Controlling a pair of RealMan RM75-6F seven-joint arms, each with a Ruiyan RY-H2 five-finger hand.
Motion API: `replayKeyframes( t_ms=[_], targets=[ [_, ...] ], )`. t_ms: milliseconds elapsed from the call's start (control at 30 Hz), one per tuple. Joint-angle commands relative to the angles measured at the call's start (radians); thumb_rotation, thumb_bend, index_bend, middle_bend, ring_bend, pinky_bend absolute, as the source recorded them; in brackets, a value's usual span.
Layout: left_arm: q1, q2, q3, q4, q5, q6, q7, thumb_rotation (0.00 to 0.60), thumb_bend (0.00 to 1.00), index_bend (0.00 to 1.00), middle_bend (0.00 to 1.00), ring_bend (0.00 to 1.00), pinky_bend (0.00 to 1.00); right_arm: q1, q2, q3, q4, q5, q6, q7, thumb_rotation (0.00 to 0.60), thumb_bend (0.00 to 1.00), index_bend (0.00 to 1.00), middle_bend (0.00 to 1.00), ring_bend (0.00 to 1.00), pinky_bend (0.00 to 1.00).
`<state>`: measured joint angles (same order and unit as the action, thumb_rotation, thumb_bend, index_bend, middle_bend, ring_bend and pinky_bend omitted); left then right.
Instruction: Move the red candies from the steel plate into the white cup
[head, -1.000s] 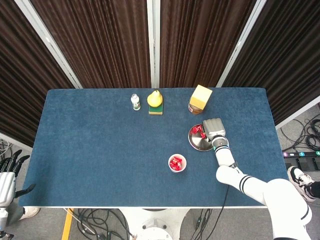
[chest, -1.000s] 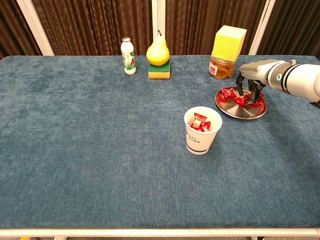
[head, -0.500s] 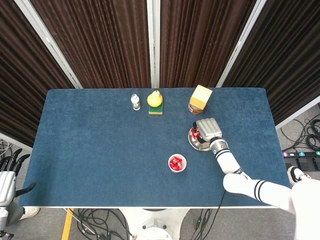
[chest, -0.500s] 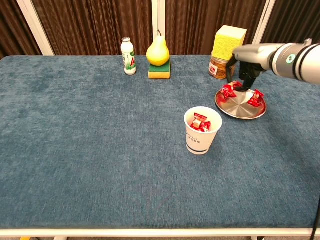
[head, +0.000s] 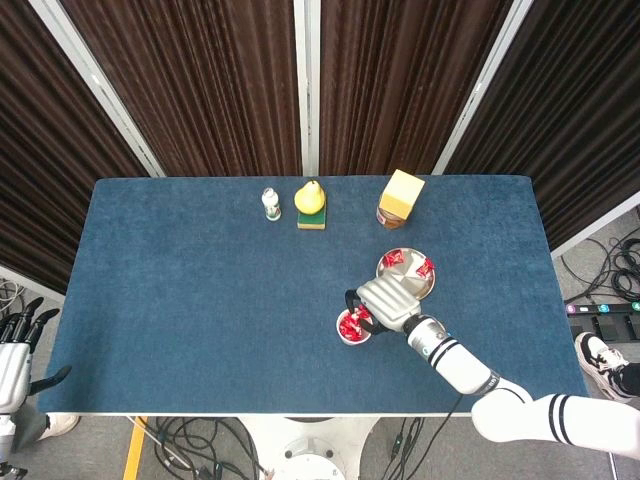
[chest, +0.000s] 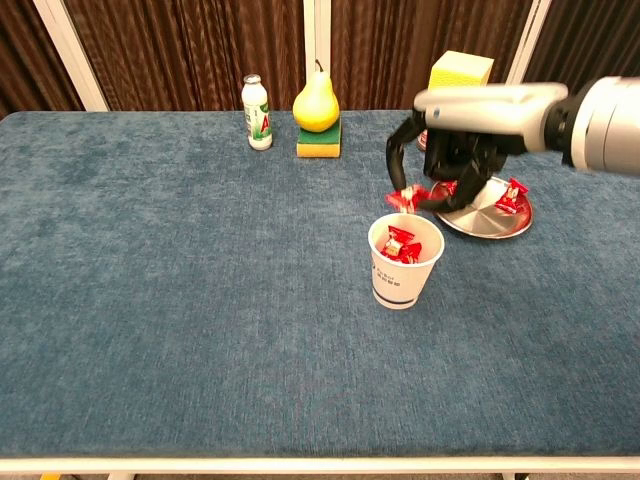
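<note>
My right hand (chest: 440, 160) hovers just above the white cup (chest: 404, 272) and pinches a red candy (chest: 403, 199) over its rim. From above, the right hand (head: 385, 302) covers part of the white cup (head: 352, 329), which holds red candies (head: 348, 324). Behind and to the right lies the steel plate (chest: 490, 217), also seen as the steel plate (head: 407, 283), with red candies (chest: 513, 193) on it. My left hand (head: 14, 350) hangs open past the table's left edge.
Along the back stand a small white bottle (chest: 257, 112), a yellow pear (chest: 316, 102) on a green sponge (chest: 318, 140), and a jar (chest: 440, 135) topped by a yellow sponge block (chest: 460, 79).
My right hand rose from the steel plate with a red candy and travelled left and back toward me until it hangs over the white cup. The left hand stayed still.
</note>
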<state>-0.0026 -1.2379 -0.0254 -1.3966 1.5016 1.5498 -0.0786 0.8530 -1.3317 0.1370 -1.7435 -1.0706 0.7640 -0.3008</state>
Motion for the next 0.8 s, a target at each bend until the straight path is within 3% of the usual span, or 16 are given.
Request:
replayKeyframes(
  t_ms=[33, 533, 800],
  targets=[
    [0.0, -0.002, 0.001, 0.002, 0.0, -0.001, -0.001, 0.6, 0.1, 0.23, 0.16, 0.18, 0.16, 0.008, -0.012, -0.012, 0.008, -0.004, -0.007, -0.01, 0.6, 0.37, 0.57, 0.95, 0.98, 1.0],
    [0.005, -0.012, 0.003, 0.024, 0.004, 0.004, -0.019, 0.6, 0.1, 0.23, 0.16, 0.18, 0.16, 0.028, -0.008, -0.055, -0.007, 0.021, 0.002, -0.069, 0.6, 0.36, 0.36, 0.95, 0.97, 1.0],
    [0.002, -0.012, 0.001, 0.027, 0.005, 0.001, -0.021, 0.6, 0.1, 0.23, 0.16, 0.18, 0.16, 0.004, 0.031, -0.022, 0.031, 0.089, 0.09, -0.071, 0.6, 0.35, 0.34, 0.95, 0.97, 1.0]
  ],
)
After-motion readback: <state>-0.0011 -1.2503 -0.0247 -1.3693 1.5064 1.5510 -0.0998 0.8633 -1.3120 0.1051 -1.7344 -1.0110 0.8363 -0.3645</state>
